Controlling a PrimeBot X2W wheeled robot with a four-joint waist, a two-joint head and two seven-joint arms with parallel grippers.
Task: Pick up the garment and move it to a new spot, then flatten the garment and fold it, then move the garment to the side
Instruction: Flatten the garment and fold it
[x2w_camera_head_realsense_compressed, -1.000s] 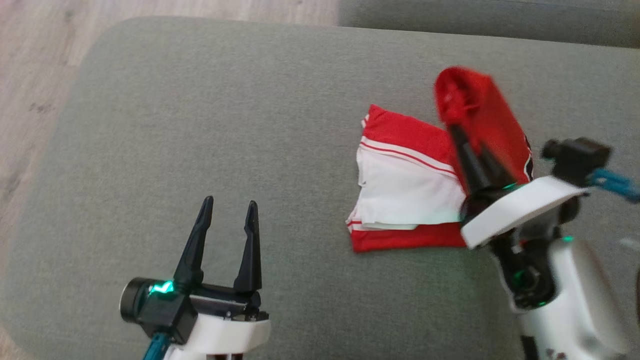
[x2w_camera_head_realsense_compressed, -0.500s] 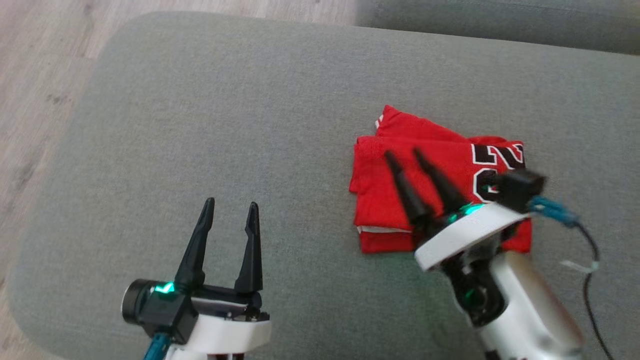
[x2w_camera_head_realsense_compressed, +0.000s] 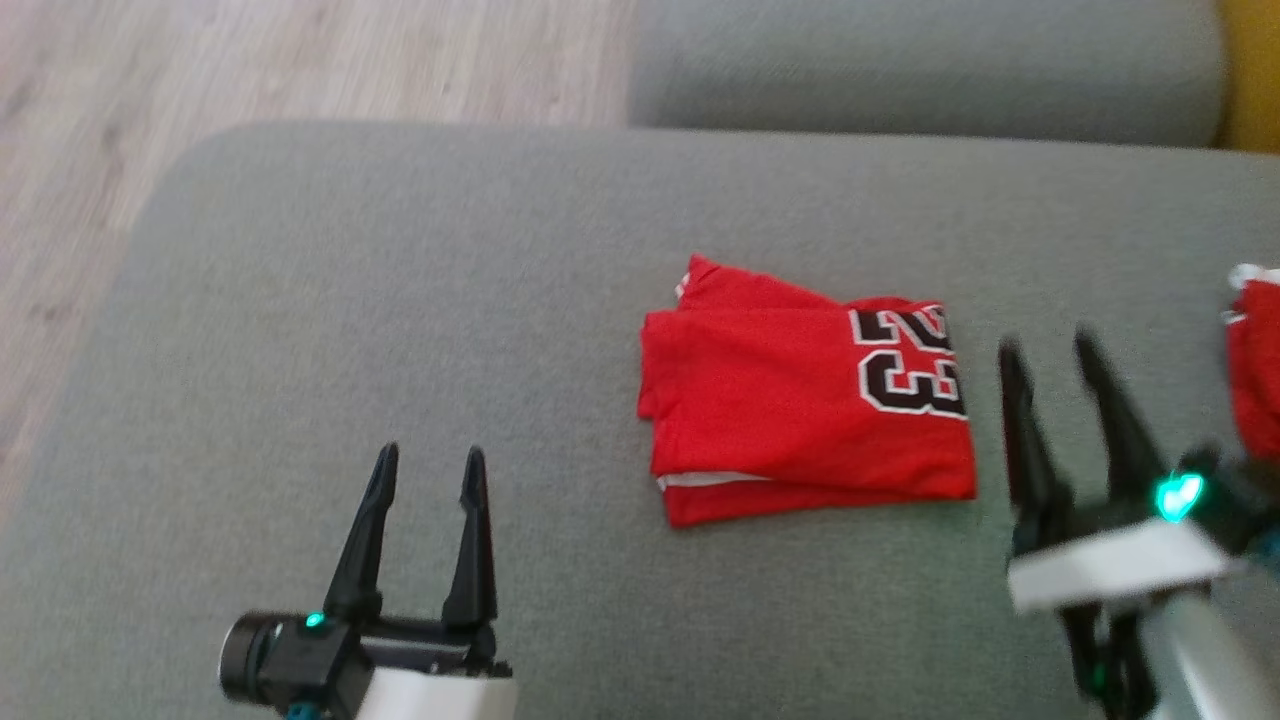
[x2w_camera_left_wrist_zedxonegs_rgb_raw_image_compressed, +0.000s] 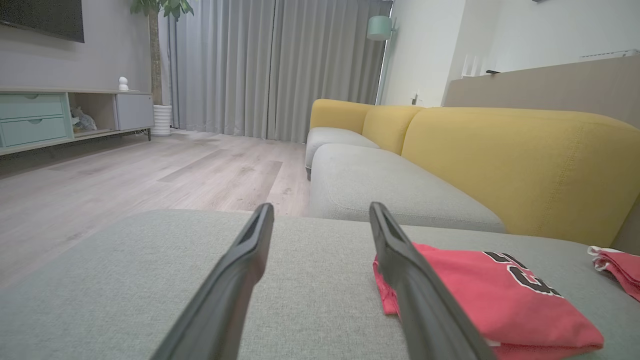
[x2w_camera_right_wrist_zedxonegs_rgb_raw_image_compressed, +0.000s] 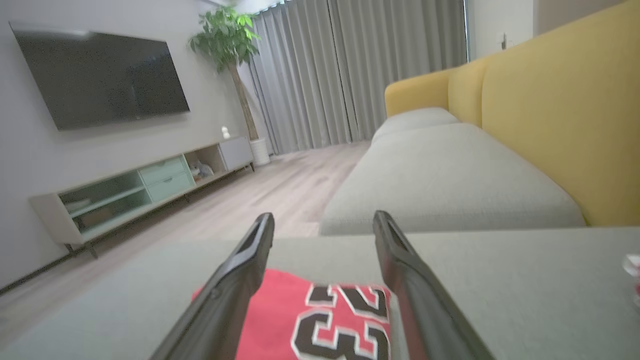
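Note:
The garment (x2w_camera_head_realsense_compressed: 800, 400), a red jersey with a black and white number, lies folded flat on the grey cushion (x2w_camera_head_realsense_compressed: 400, 300). In the left wrist view the garment (x2w_camera_left_wrist_zedxonegs_rgb_raw_image_compressed: 480, 300) sits to the right of the fingers; in the right wrist view the garment (x2w_camera_right_wrist_zedxonegs_rgb_raw_image_compressed: 320, 320) lies low between them. My right gripper (x2w_camera_head_realsense_compressed: 1048, 347) hovers open just right of the jersey, holding nothing. My left gripper (x2w_camera_head_realsense_compressed: 428, 458) stands open and empty at the lower left, well apart from the jersey.
Another red and white cloth (x2w_camera_head_realsense_compressed: 1255, 360) lies at the cushion's right edge. A second grey seat (x2w_camera_head_realsense_compressed: 920, 70) and a yellow backrest (x2w_camera_left_wrist_zedxonegs_rgb_raw_image_compressed: 525, 160) lie beyond. Wooden floor (x2w_camera_head_realsense_compressed: 200, 80) borders the cushion on the left.
My right gripper laid the right half of the jersey over to the left, let it go and drew back to the right, open. The camera view has shifted. The left gripper stayed put.

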